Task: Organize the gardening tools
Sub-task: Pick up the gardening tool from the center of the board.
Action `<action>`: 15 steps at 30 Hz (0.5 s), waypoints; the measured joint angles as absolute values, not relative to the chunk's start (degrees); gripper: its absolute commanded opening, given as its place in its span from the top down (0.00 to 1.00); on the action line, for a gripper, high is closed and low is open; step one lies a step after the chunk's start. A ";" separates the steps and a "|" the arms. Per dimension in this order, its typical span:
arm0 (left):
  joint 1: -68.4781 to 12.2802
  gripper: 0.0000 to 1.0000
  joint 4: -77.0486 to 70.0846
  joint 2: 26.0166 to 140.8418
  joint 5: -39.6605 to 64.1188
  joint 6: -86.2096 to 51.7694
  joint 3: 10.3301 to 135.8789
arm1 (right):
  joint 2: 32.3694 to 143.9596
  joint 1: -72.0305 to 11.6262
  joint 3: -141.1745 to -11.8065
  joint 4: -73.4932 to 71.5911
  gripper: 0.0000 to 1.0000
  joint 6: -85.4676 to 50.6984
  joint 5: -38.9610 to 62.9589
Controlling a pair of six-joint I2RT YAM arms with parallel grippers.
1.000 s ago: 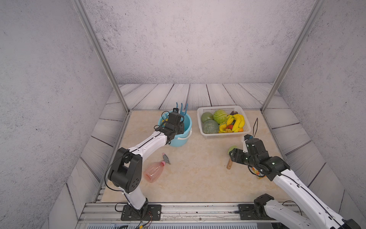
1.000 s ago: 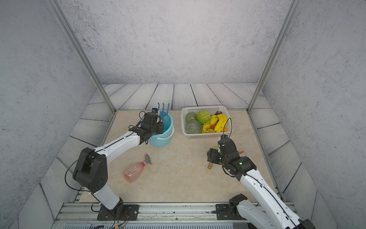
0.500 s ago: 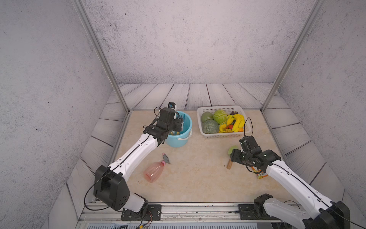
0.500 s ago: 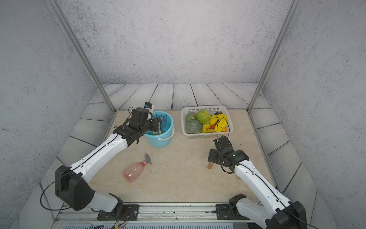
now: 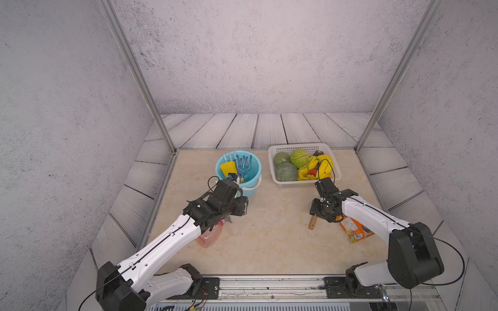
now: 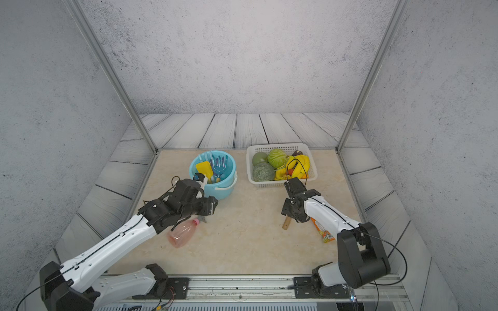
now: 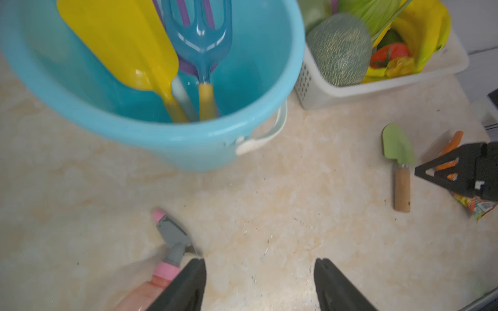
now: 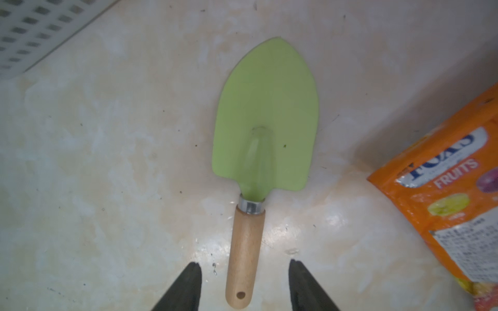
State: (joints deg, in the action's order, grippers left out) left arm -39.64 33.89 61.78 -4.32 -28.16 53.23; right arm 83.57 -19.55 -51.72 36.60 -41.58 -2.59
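We see the green trowel [image 8: 258, 150] lying flat on the surface [image 5: 269, 237], right of centre. Our right claw [image 8: 245, 264] is released and straddles the wooden handle without touching it. The pink spray bottle [image 6: 183, 233] lies on its side at the near left, with our left claw [image 7: 260, 262] released well above the table. The yellow shovel [image 7: 118, 45] and blue fork [image 7: 199, 35] stand in the blue bucket [image 7: 172, 150].
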 measured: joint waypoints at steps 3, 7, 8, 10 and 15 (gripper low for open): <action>-39.92 0.30 35.14 59.40 -4.67 -30.15 50.68 | 86.83 -19.16 -52.21 35.33 0.46 -41.85 -2.04; -39.94 0.30 35.38 57.08 -4.75 -32.03 49.47 | 89.19 -18.90 -52.18 34.48 0.50 -42.11 -1.96; -39.94 0.30 35.40 56.80 -4.78 -32.34 49.30 | 89.52 -18.87 -52.16 34.22 0.51 -42.22 -1.96; -39.94 0.30 35.40 56.55 -4.78 -32.75 49.01 | 90.24 -18.87 -52.14 33.56 0.54 -42.44 -1.96; -39.99 0.30 35.51 56.36 -4.75 -33.69 47.97 | 92.29 -18.76 -52.05 32.29 0.56 -42.92 -1.96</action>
